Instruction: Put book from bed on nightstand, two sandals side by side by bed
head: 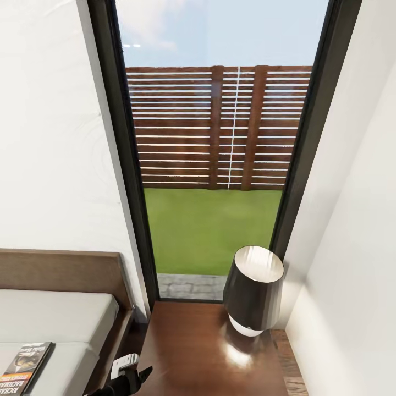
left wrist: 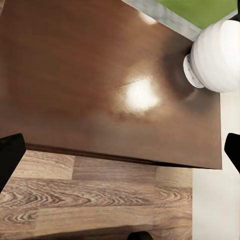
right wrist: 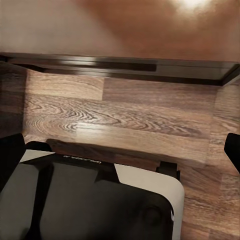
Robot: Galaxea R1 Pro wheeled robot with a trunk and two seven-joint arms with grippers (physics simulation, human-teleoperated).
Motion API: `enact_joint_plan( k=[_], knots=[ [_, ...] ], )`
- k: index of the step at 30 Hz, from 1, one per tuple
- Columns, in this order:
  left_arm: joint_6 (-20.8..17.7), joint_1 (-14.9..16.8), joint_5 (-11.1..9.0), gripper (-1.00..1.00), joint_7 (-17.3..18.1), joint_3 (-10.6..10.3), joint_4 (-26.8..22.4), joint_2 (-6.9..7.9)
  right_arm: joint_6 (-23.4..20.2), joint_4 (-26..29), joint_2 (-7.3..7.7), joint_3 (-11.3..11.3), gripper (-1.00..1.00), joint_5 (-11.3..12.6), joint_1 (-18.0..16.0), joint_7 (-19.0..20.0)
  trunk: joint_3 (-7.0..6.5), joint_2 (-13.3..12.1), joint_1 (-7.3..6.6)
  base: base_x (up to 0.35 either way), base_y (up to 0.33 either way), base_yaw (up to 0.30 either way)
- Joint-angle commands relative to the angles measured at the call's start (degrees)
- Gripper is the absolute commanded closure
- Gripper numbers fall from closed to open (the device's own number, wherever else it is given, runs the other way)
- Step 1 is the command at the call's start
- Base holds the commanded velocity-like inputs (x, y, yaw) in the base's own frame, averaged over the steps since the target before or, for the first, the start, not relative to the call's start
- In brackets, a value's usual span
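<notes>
The book (head: 25, 367) is seen at the lower left of the head view, lying flat on the mattress of the bed (head: 55, 324), near its outer edge and still short of the nightstand (head: 203, 352). Its long axis runs roughly along the bed's length, toward the headboard (head: 60, 275), with the lettered end nearest the camera.

The nightstand is set just beside the bed, in the corner under the window (head: 220, 137). A lamp (head: 253, 289) with a dark shade stands on the far right part of its top; the near and left part is bare and glossy.

Part of the left arm (head: 127, 374) is seen at the bottom edge of the head view, between the bed frame and the nightstand. In the left wrist view the left gripper (left wrist: 120, 150) is held over the nightstand's front edge, finger tips at opposite edges of the frame, so the jaws are spread with nothing between them. The right gripper (right wrist: 120, 145) is likewise spread and empty, aimed at the wood floor (right wrist: 125, 120) in front of the nightstand.

Judgement: the book lies to the left of the left claw, so the left arm is the nearer one. The lift is not yet done. No sandals are in frame.
</notes>
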State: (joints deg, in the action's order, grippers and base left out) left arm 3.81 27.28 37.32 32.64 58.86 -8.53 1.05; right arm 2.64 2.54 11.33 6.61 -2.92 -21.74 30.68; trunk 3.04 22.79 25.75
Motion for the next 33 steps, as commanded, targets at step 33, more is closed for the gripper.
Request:
enact_joint_plan(
  k=[33],
  knots=[
    [0.41, 0.05, 0.49, -1.0, 0.14, 0.38, 0.01, 0.27, 0.5, -1.98, -0.08, 0.42, -1.0, -0.35, -0.06, -0.09, 0.13, 0.13, 0.04, 0.054, 0.042, 0.0]
  ],
)
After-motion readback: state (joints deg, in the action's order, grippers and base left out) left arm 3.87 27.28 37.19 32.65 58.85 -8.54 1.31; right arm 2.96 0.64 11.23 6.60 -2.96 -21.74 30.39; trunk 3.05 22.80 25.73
